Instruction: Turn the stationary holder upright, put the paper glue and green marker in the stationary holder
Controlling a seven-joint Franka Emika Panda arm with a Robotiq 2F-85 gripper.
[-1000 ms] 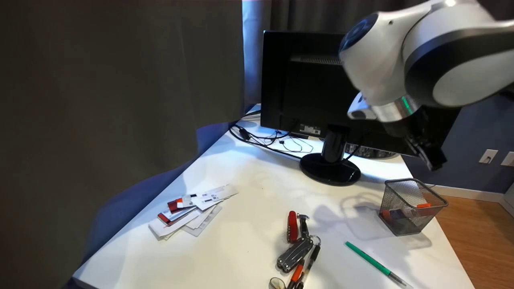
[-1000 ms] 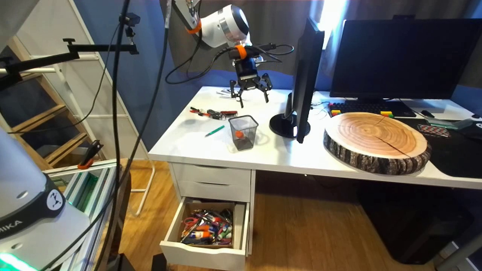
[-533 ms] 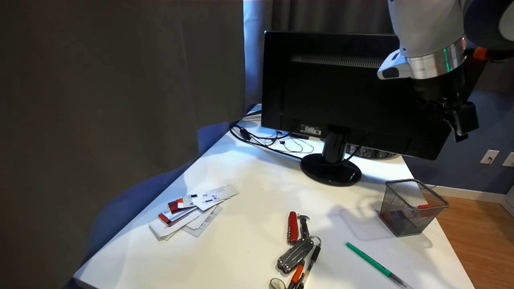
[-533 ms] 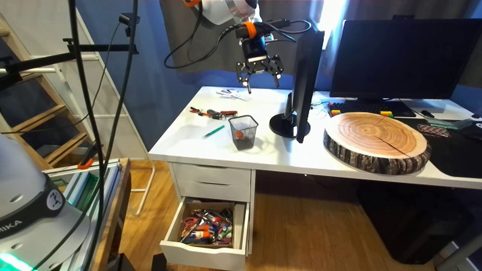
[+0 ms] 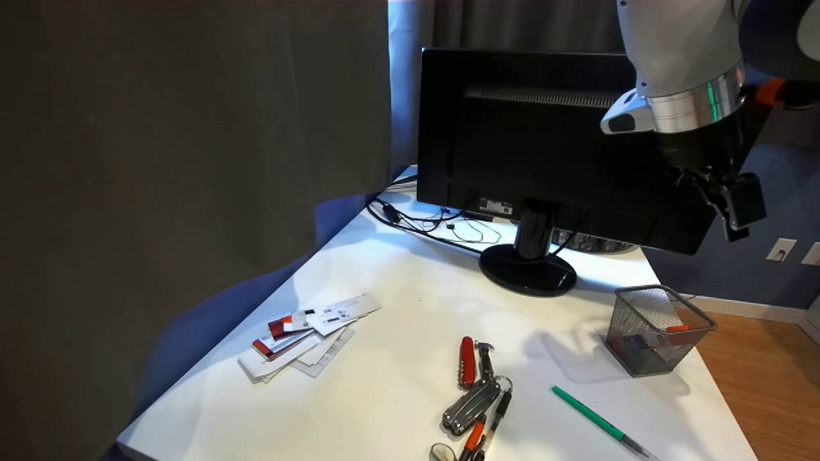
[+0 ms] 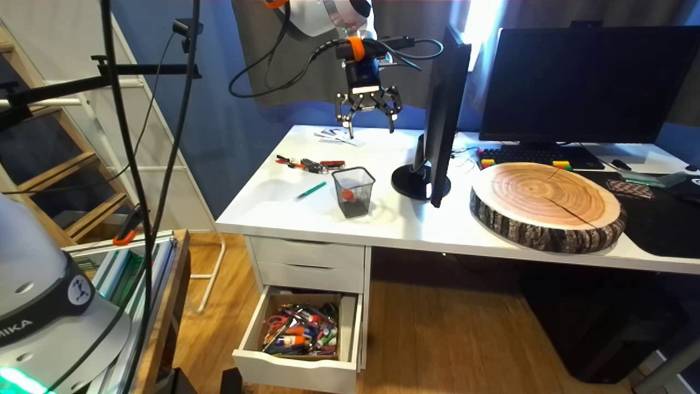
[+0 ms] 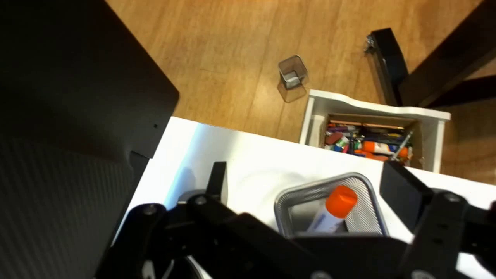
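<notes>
The stationary holder, a dark grey mesh box (image 5: 640, 355), stands upright on the white desk; it also shows in an exterior view (image 6: 355, 208) and the wrist view (image 7: 284, 211). The paper glue (image 7: 337, 205) leans inside it, orange cap up; its orange end shows through the mesh in both exterior views (image 5: 676, 328) (image 6: 347, 195). The green marker (image 5: 596, 417) lies on the desk beside the holder, also in an exterior view (image 6: 311, 190); it is out of the wrist view. My gripper (image 6: 371, 133) is open and empty, high above the desk; it also shows in the wrist view (image 7: 308, 182).
A monitor (image 6: 445, 120) stands on a round black foot (image 5: 527, 272) beside the holder. A red knife (image 5: 467, 362), a multitool (image 5: 471, 406) and pens lie near the marker. Papers (image 5: 307, 339) lie further off. An open drawer (image 6: 298, 364) holds stationery below the desk edge.
My open gripper rose away from the desk between one second and half a second ago, then shifted slightly and dropped a little. The holder, glue and marker have stayed in place.
</notes>
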